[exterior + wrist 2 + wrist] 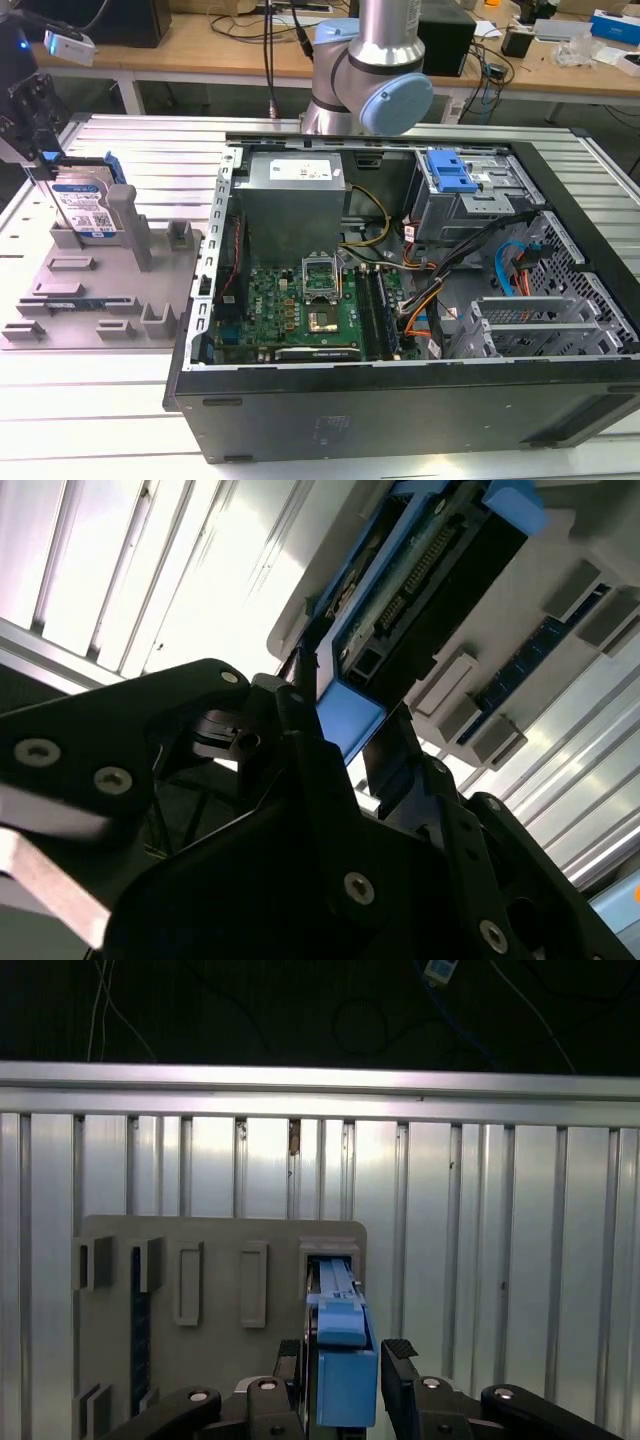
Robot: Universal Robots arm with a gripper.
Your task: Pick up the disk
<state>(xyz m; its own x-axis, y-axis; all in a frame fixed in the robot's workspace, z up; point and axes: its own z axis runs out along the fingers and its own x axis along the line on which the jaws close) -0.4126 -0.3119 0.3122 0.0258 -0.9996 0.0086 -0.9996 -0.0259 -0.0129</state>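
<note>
Closest to you, along the lower edge of the exterior view, the black computer case (400, 410) lies open on the slatted metal table (90, 420). You look straight down onto its green motherboard (300, 300).

Left of the case, at the middle left of the frame, sits the grey fixture tray (95, 320) with its empty slots and posts. At the far end of that tray, in the upper left of the frame, the disk (85, 208) stands upright on edge in a slot, its white-and-blue label facing you and a blue rail along its side.

The gripper (42, 165) comes down onto the top edge of the disk from above. In the first wrist view its two black fingers (400, 1365) sit on either side of the disk's blue rail, not yet snug against it. From that you can take the gripper as still open around the disk. The disk's lower part is seated in the tray slot.

Farther back inside the case are the grey power supply (295, 185) and, to the exterior view's right of it, the blue-handled drive cage (450, 175). Behind the case rises the arm (375, 70), and a wooden bench (200, 55) with cables runs across the top of the frame.
</note>
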